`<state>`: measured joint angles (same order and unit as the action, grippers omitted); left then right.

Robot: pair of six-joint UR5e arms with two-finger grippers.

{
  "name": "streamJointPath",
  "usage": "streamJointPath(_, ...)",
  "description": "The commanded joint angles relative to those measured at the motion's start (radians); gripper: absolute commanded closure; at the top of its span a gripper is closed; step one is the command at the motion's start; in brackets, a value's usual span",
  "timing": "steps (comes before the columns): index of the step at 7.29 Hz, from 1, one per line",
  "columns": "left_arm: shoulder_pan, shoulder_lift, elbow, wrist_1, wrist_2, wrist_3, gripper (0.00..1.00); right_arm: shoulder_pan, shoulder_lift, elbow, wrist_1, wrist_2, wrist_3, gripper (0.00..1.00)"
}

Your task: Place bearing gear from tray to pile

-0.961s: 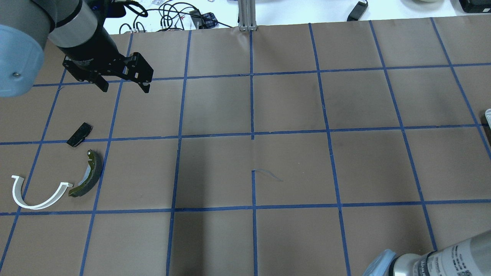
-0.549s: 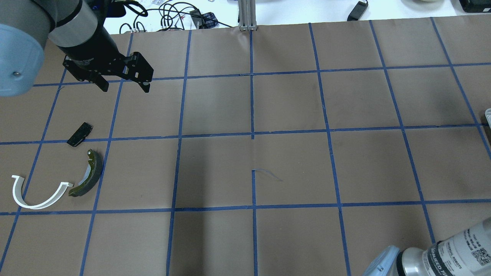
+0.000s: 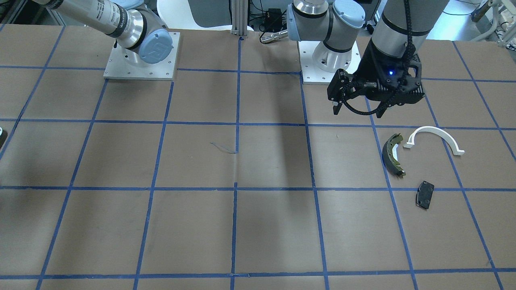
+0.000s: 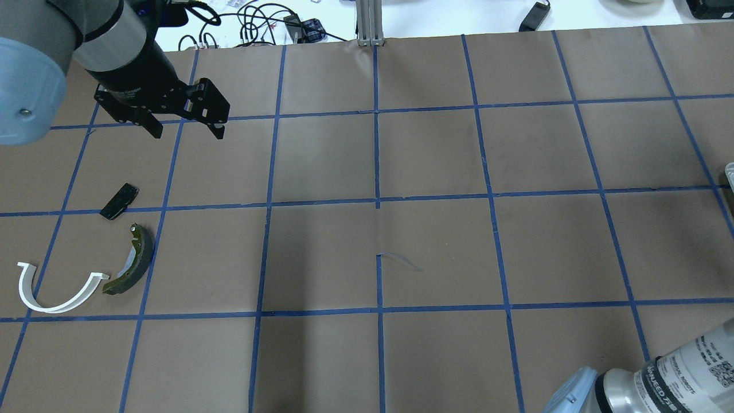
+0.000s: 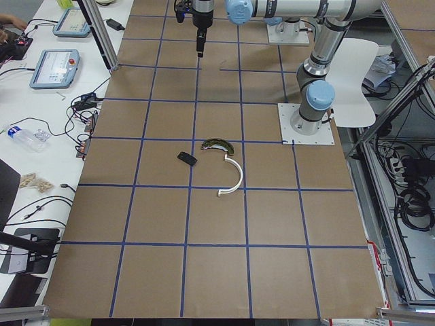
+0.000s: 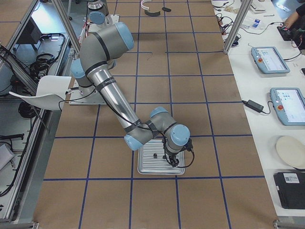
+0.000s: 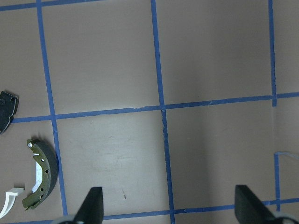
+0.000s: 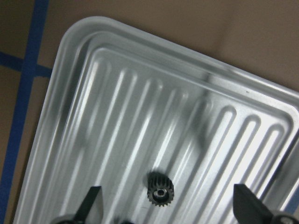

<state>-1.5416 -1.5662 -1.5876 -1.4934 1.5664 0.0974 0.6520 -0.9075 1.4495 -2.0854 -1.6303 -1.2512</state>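
Observation:
The bearing gear (image 8: 160,192), small, dark and toothed, lies on the ribbed metal tray (image 8: 70,51), between my right gripper's open fingers. My right gripper (image 8: 167,198) hovers low over the tray and is empty. In the exterior right view the gear (image 6: 155,155) is a dark dot on the tray (image 6: 145,169). The pile lies at the far end of the table: an olive brake shoe (image 4: 133,261), a white arc (image 4: 57,292) and a black plate (image 4: 119,201). My left gripper (image 4: 186,131) is open and empty, above the table behind the pile.
Cables (image 4: 252,23) and an aluminium post (image 4: 370,23) stand at the table's back edge. The tray's corner (image 4: 729,172) shows at the overhead view's right edge. Teach pendants (image 6: 269,59) and a white plate (image 6: 290,151) lie on the side desk.
My right arm's forearm has shifted up and right at the overhead view's lower right corner. My left arm and the pile have not moved.

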Motion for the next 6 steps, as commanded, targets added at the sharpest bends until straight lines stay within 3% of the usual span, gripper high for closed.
streamJointPath(1,0.0,0.0,0.0,-0.001,0.0,0.002,0.0,0.0,-0.03,0.097,-0.108,-0.005,0.01,0.03)
streamJointPath(4,0.0,0.0,0.0,-0.001,0.0,0.005,0.0,0.0,-0.028,0.101,-0.113,-0.002,0.01,0.09)
streamJointPath(5,0.0,0.0,0.0,0.001,0.0,0.005,0.0,0.0,-0.021,0.097,-0.114,-0.008,0.01,0.16)
streamJointPath(6,0.0,0.0,0.0,-0.001,0.0,0.005,0.0,0.0,-0.016,0.095,-0.114,-0.013,0.009,0.31)
